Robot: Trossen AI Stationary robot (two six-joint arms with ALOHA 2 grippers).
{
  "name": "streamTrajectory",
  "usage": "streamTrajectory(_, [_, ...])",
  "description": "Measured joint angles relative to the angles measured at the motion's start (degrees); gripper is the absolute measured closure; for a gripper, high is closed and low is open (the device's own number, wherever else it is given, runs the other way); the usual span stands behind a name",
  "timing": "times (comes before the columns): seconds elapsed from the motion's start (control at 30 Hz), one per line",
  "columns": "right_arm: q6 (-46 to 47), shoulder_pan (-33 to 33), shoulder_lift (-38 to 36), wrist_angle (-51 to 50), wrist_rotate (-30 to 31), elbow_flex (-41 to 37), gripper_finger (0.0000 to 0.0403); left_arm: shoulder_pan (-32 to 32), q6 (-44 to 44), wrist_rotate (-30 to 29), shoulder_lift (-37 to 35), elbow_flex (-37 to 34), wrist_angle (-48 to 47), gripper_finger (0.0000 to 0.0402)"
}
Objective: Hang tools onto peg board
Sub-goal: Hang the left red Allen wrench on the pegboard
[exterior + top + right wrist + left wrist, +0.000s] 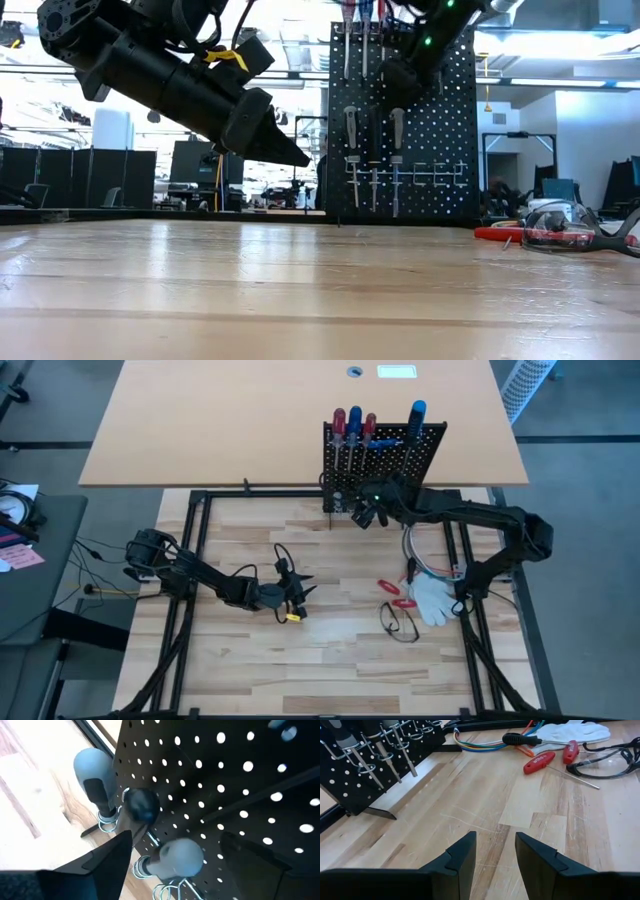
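Jaws, left gripper (495,862): parted, a gap between the two dark fingers, nothing between them; hanging above the bare wooden tabletop (330,670), left of centre, pointed toward the right side of the table.
Jaws, right gripper (368,512): open; in the right wrist view, close up against the peg board (384,468), at the row of ring holders, nothing seen held.

Peg board: black, perforated, upright at the far edge of the table, right of centre. Hung on it, upper row: two red-handled screwdrivers (339,422), one blue-handled beside them (354,420), one blue-handled farther right (417,412). Lower row, in ring holders: short grey-handled and dark-handled drivers (95,782), shafts pointing down, three close together in the right wrist view.

Loose on the table, right side, well apart from the board:
- red-handled screwdriver (539,762), lying flat, thin steel shaft toward the table's middle;
- second red handle (570,751) just beside it;
- black-handled tool (521,739) beside the glove;
- white glove (432,598);
- safety glasses (398,622), near the red handles;
- bundle of coloured cables (480,746), between board and glove.
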Motion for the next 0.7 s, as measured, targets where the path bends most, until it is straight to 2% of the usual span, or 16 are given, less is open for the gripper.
streamTrajectory(0.23, [-1.08, 6.8, -4.13, -4.81, 3.92, -0.02, 0.0118, -0.53, 0.22, 0.0, 0.0, 0.0, -0.15, 0.027])
streamTrajectory(0.4, [5.96, 16.47, -6.47, -15.72, 3.96, -0.47, 0.0118, -1.61, 1.25, 0.0, 0.0, 0.0, -0.13, 0.027])
streamTrajectory(0.5, [16.47, 22.42, -7.06, -23.45, 3.52, -3.34, 0.0118, -2.02, 1.27, 0.0, 0.0, 0.0, -0.13, 0.027])
streamTrajectory(0.63, [40.18, 26.4, -7.06, -35.96, -1.06, -8.86, 0.0118, -2.38, 1.23, 0.0, 0.0, 0.0, -0.07, 0.027])
streamTrajectory(0.7, [49.21, 27.67, -7.04, -39.33, -2.51, -12.57, 0.0118, -2.45, 1.19, 0.0, 0.0, 0.0, -0.04, 0.027])
